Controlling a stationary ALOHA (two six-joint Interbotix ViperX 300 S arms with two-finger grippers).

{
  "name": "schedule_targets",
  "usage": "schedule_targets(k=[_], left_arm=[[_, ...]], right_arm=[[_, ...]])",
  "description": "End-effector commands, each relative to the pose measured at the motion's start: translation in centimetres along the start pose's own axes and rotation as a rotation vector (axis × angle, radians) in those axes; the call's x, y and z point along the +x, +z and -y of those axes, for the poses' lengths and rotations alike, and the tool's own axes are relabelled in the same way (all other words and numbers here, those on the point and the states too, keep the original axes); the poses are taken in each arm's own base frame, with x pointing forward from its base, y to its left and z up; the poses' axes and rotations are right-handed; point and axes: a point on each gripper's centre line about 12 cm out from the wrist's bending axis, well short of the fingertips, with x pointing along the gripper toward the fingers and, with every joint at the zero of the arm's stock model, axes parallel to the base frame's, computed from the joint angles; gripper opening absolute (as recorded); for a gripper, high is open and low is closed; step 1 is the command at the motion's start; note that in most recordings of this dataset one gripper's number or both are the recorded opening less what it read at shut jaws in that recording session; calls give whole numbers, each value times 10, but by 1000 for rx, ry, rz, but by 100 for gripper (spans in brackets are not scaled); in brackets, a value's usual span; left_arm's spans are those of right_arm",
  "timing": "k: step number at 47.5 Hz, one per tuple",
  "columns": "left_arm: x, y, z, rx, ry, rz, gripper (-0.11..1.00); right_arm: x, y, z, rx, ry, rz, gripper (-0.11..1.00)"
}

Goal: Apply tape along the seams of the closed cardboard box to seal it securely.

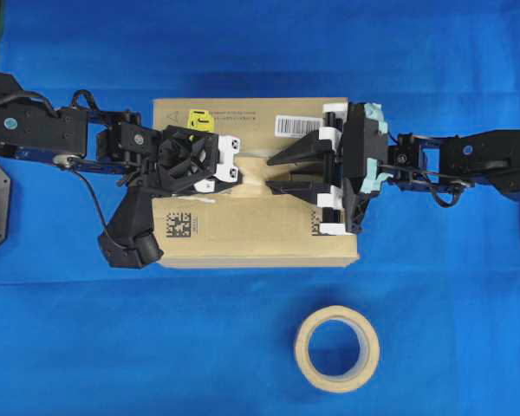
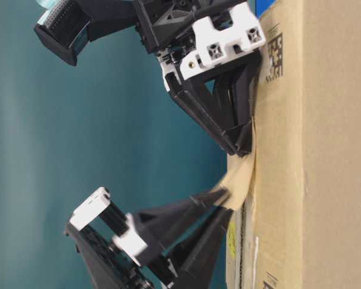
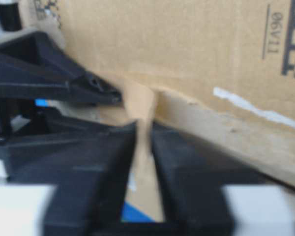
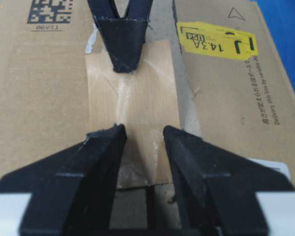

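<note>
The tan tape (image 4: pixel 132 123) (wrinkled, one end lifted) lies over the cardboard box (image 4: pixel 39 98) seam (image 4: pixel 160 24).

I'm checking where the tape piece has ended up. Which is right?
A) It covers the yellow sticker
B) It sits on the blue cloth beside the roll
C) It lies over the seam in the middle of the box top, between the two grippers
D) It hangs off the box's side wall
C: the tan tape lies across the seam on the cardboard box, between the left gripper and right gripper, clear of the yellow sticker.
</note>
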Motion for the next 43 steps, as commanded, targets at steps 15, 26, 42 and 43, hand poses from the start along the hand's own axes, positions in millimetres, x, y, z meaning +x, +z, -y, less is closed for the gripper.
schedule_targets(k=[15,26,42,43], left_arm=[[-5,-10,-10,-8,34,-22,61],[-5,-9,-9,-17,22,-18,59],[-6,-8,-4,-70,-17,-11,59],[-6,-8,-4,-71,-14,-12,59]], right_arm=[[0,7,2,26,-13,9,47],[0,2,2,27,-13,-26,47],[0,0,2,27,-13,-52,46],[0,0,1,27,-11,-54,46]])
